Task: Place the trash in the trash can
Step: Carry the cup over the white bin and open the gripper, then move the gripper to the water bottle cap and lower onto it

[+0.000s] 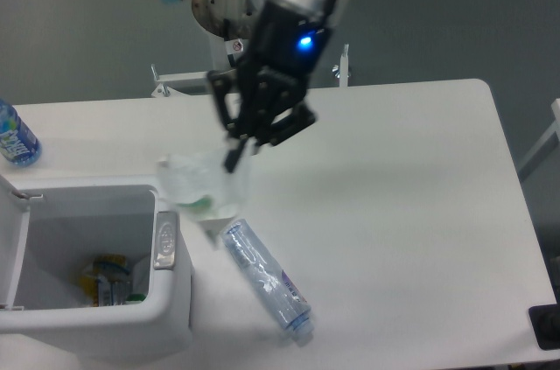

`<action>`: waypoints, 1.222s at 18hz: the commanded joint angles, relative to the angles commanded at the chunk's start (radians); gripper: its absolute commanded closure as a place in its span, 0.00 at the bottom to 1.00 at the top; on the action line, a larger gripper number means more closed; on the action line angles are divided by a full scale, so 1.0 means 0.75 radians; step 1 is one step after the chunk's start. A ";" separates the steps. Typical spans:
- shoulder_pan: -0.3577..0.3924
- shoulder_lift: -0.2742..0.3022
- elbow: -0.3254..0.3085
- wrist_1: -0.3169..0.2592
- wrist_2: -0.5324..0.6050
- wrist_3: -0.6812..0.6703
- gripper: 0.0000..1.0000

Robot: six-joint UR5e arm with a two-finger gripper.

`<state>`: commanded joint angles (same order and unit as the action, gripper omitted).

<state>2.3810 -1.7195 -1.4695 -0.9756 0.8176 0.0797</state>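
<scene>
- Your gripper (238, 153) is hanging just above centre in the frame, its black fingers pointing down and to the lower left, a blue light glowing on its body
- The fingers are drawn close together on the top edge of the crumpled wrapper (203, 185), which is dangling beneath them, whitish and translucent with a dab of green showing through near its lower edge
- You are seeing the wrapper sitting left of centre, just right of the trash can's near corner; its underside is well clear of the table (402, 212)
- The trash can (105, 322) is filling the lower left of the frame with its mouth open, the grey oval latch (165, 240) lying along its right rim and the hinged lid (10, 243) standing up at the far left edge
- Inside the can you are looking at some yellow and blue packaging (107, 278) resting on the bottom
- The crushed clear bottle (265, 281) is lying on its side on the table at lower centre, slanting from just below the wrapper down toward the lower right, close beside the can's right wall
- A small blue-tinted bottle (14, 136) is standing at the left edge of the frame, above the can and well apart from your gripper
</scene>
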 joint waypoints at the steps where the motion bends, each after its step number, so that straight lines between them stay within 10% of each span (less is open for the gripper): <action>1: -0.035 -0.020 0.002 0.010 0.000 0.008 0.60; 3: -0.060 -0.037 0.004 0.059 0.000 0.008 0.00; 15: 0.006 -0.049 0.008 0.094 0.031 -0.014 0.00; 22: 0.087 -0.200 0.039 0.096 0.413 -0.008 0.00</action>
<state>2.4466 -1.8698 -1.4405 -0.9035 1.1271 0.0736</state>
